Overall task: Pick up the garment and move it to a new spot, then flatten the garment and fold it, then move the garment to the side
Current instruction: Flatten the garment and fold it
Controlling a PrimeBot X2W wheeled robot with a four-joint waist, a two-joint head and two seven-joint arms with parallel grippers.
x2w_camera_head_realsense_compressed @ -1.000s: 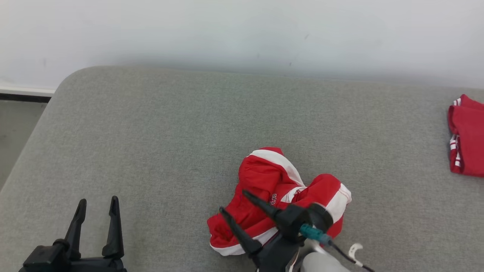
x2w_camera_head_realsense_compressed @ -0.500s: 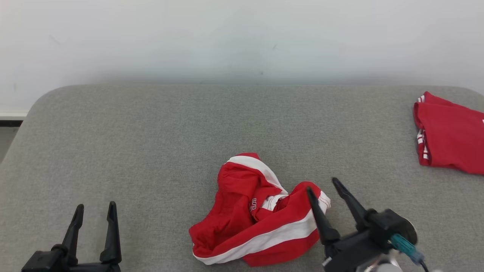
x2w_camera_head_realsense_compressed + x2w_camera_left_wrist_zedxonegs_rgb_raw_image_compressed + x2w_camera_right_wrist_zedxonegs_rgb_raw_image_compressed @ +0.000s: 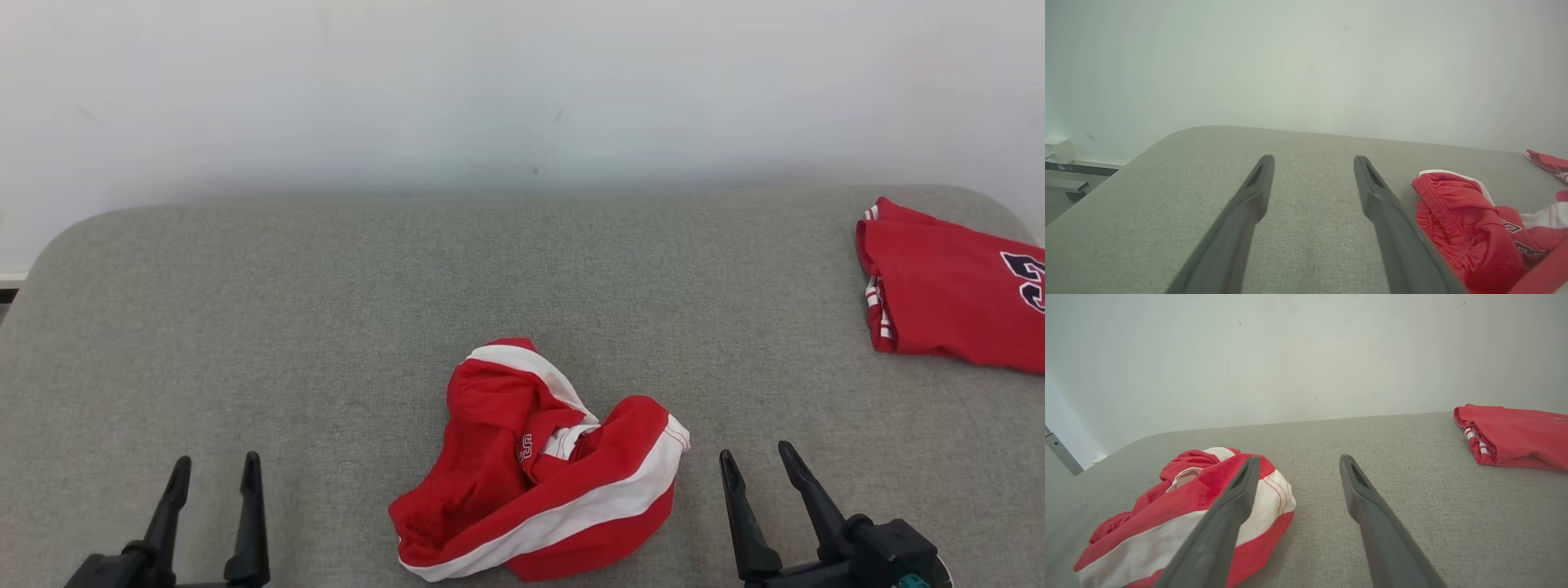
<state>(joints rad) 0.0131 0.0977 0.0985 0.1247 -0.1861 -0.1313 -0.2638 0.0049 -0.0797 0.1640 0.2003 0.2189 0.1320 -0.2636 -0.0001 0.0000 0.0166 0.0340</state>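
Between the left gripper (image 3: 216, 459) and right gripper (image 3: 754, 450), both wide open and empty, the garment (image 3: 539, 482) lies crumpled on the cushion (image 3: 326, 310), seemingly central so both can reach to flatten it.

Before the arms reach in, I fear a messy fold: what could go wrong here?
The crumpled garment lies bunched with overlapping layers, so the right claw may pinch several at once and fail to spread it. The folded red garment at far right looks alike and might be grabbed instead.
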